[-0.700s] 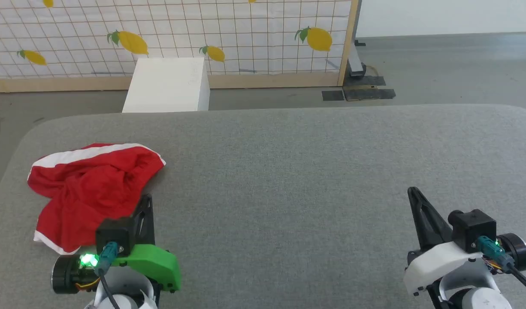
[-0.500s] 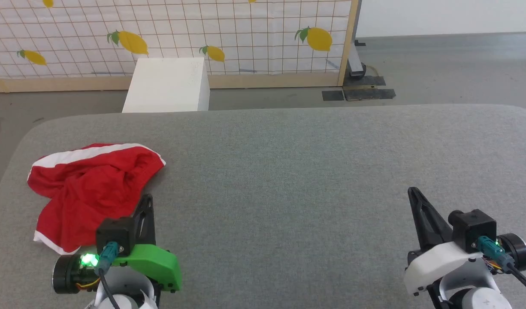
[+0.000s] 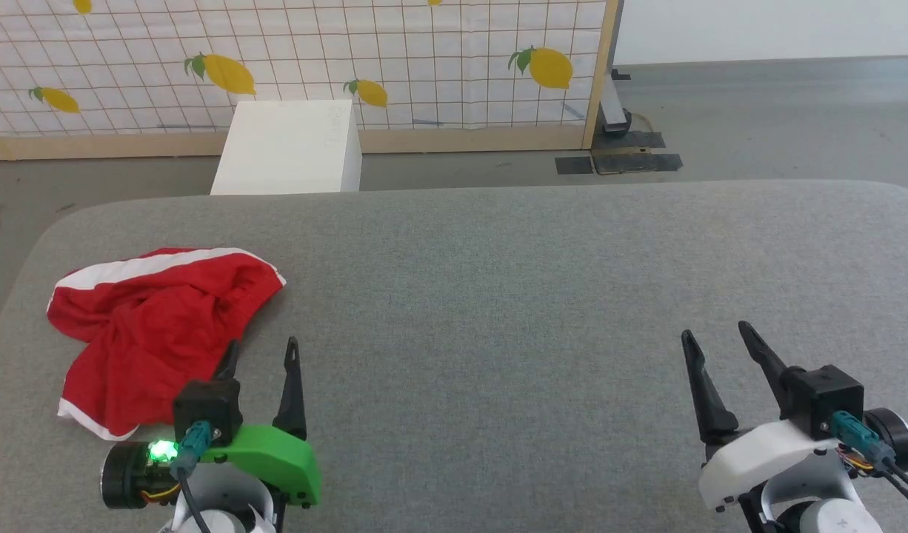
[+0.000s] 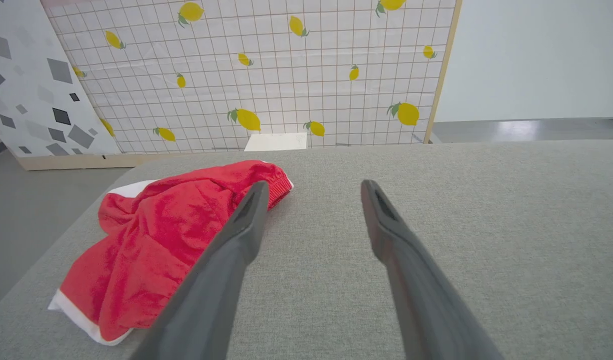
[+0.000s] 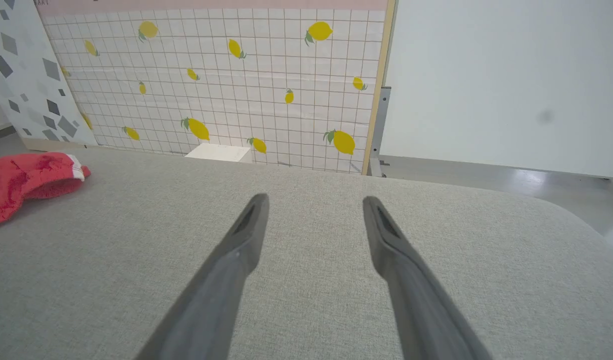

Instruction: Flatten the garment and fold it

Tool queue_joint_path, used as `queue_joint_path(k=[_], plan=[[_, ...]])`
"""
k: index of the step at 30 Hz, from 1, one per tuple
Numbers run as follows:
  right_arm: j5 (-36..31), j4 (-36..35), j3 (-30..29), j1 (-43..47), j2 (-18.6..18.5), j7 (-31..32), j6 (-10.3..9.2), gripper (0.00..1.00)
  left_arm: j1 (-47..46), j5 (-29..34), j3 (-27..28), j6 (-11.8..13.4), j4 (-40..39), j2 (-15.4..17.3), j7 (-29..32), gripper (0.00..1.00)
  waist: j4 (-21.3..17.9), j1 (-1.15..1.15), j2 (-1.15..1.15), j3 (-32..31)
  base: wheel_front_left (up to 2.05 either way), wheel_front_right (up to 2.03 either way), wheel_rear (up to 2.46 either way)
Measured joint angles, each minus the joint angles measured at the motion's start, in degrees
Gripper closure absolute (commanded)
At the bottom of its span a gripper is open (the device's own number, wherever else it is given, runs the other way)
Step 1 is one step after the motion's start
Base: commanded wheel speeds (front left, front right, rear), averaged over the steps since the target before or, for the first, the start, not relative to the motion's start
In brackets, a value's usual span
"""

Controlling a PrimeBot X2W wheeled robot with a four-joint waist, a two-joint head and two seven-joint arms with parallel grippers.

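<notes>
— Both claws have spread since a moment ago. The left claw (image 3: pixel 263 344) and the right claw (image 3: pixel 715 331) had their fingers pressed together; now each stands released, holding nothing.
— And the bright red, thin fabric garment with white trim bands (image 3: pixel 158 326)?
— Unmoved. It lies crumpled just ahead of the left claw, towards its left side, and far off to the left of the right claw. Bunched like that, it needs spreading before any fold. I'd judge the parted fingers are readied to pinch an edge.
— What carries it?
— The grey, padded cloth surface (image 3: pixel 513 281) under both claws. Beyond the left claw, on the floor, stands a plain white box (image 3: pixel 291 144). Whether anything is in it, I cannot tell.
</notes>
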Motion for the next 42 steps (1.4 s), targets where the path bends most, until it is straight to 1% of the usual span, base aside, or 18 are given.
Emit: queue_joint_path(k=[11,19,31,42], plan=[[1.65,0.99,-0.42,0.85,0.00,-1.26,0.00,0.00,0.02,-0.79,-0.87,0.77,0.79,0.00,-1.23,0.00,0.29,0.00,0.00,-0.20,0.00,0.00,0.00],[2.57,1.72,-0.53,1.11,0.00,-2.03,0.00,0.00,0.12,-1.26,-1.16,1.31,1.38,0.00,-2.19,0.00,1.39,0.00,0.00,-0.35,0.00,0.00,0.00],[3.59,3.11,-0.34,1.68,0.00,-3.61,0.00,0.00,1.29,-2.72,-1.16,2.08,1.96,0.00,-3.61,0.00,4.60,0.00,0.00,-0.46,0.00,0.00,0.00],[4.74,4.46,-0.08,2.16,0.00,-4.92,0.00,0.00,1.91,-3.30,-1.36,2.79,2.43,0.00,-4.99,0.00,8.58,0.00,0.00,-0.50,0.00,0.00,0.00]])
